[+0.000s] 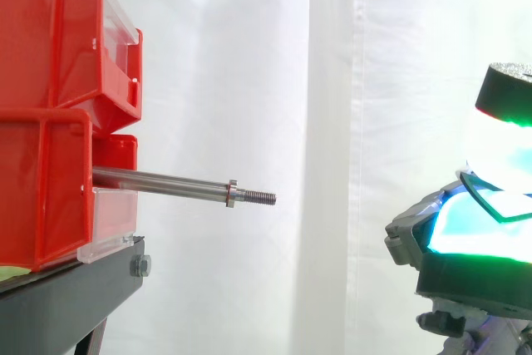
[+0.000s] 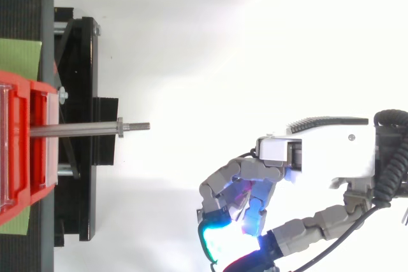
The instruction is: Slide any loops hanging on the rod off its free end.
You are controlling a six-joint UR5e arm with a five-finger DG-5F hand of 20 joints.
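The hand [image 2: 319, 151] is closed w/ curled fingers, pinching a thin green loop [image 1: 497, 215] at the glowing pads, well apart from the rod [image 2: 76, 129]. Rod is bare, its threaded free end [image 1: 259, 198] points to the hand w/ open room between. Red bins [image 1: 41, 81] sit on a black stand [image 2: 83, 93], white curtain [image 1: 332, 81] behind.

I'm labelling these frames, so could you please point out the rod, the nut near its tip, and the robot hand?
rod [image 1: 158, 181], side view, middle of smooth shaft.
nut [image 1: 232, 194], side view, its rim.
robot hand [image 2: 331, 152], top view, white body behind the fingers.
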